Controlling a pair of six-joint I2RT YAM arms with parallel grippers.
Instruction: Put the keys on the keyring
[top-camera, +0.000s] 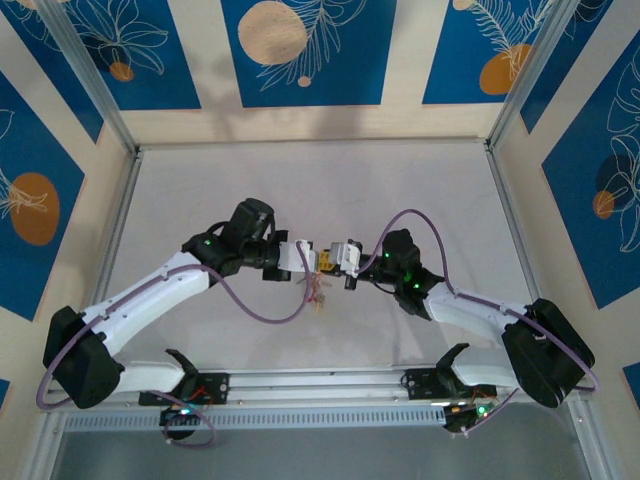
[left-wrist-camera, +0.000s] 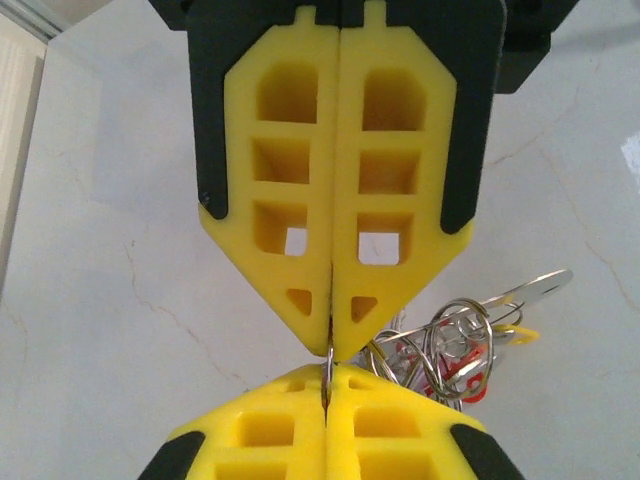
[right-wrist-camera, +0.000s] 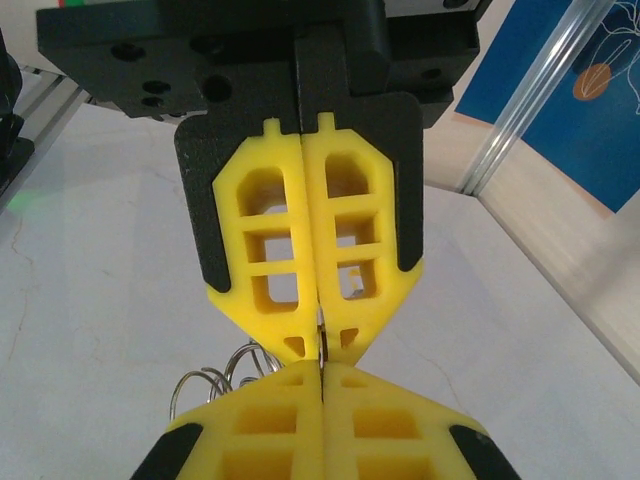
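Over the middle of the worktop, in the top view, two arms meet tip to tip: one left gripper and one right gripper. One small bunch of keys hangs at 6 o'clock from the meeting point.

From the left wrist, the left gripper has its fingers pressed together, and the right gripper, at 12 o'clock, is closed likewise. Both pinch one thin metal piece, seen edge-on. At 4 o'clock I count at least three wire loops. The largest I take for the keyring, with two red pieces and one yellow.

From the right wrist, the right gripper meets the left gripper, and about three loops show at 8 o'clock.

I judge the threading step is in hand. The next move asks for the right gripper to open and grip again while the left keeps its pinch.
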